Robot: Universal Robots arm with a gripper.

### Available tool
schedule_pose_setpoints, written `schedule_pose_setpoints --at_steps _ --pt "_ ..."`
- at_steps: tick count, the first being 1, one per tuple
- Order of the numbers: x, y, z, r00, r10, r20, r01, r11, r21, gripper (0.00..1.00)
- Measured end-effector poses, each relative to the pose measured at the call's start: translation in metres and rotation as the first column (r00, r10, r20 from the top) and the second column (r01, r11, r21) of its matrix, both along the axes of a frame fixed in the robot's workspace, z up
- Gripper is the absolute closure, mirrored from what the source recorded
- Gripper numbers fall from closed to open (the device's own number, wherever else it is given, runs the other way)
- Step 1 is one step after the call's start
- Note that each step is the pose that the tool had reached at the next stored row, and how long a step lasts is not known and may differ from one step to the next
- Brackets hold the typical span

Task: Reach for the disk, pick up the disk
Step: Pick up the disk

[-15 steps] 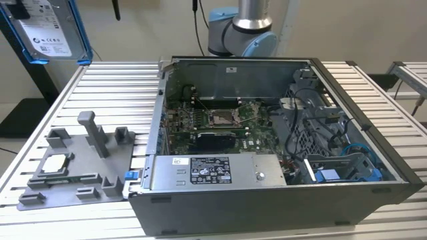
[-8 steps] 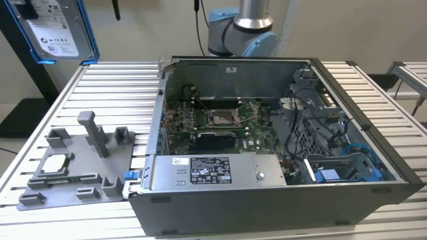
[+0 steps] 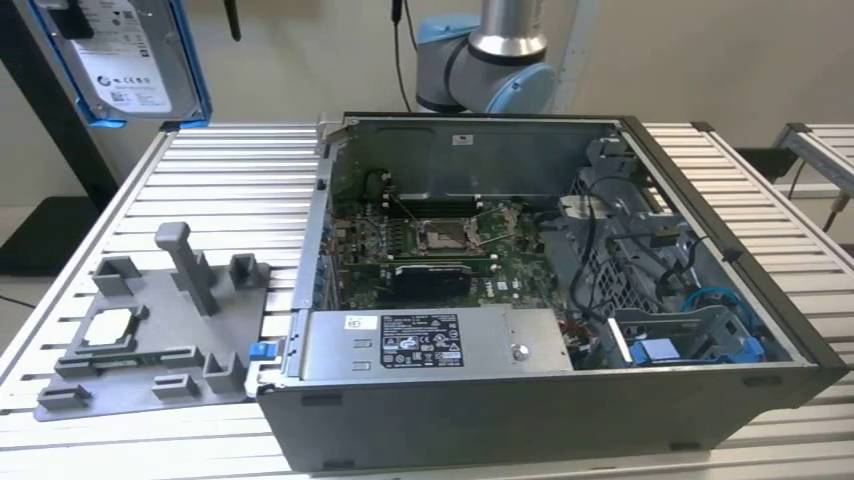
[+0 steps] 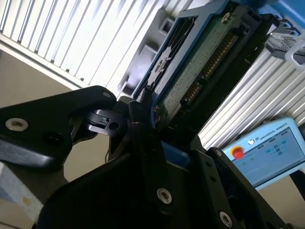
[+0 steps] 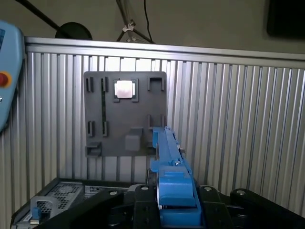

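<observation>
End effector (image 4: 143,113) clenched on the disk (image 3: 127,55) — held above the table (image 3: 227,175).

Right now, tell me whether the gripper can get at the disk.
Yes, it seems to be there: in the second wrist view the gripper looks shut on the edge of the disk. In the exterior view the disk hangs in the air, apart from the open computer case.
</observation>
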State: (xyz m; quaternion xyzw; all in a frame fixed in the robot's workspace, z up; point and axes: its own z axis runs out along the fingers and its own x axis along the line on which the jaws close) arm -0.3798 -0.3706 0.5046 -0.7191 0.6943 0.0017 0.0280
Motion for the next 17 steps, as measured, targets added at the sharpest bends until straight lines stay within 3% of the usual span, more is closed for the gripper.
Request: schedule_pose_setpoints --at_steps 11,17 --pt "0.019 0.0011 -0.0003 1.0 0.0 0.0006 0.0 1.0 -0.0006 1.0" --pt "0.037 0.002 -0.0005 1.0 0.0 0.0007 0.0 1.0 -0.0006 1.0"
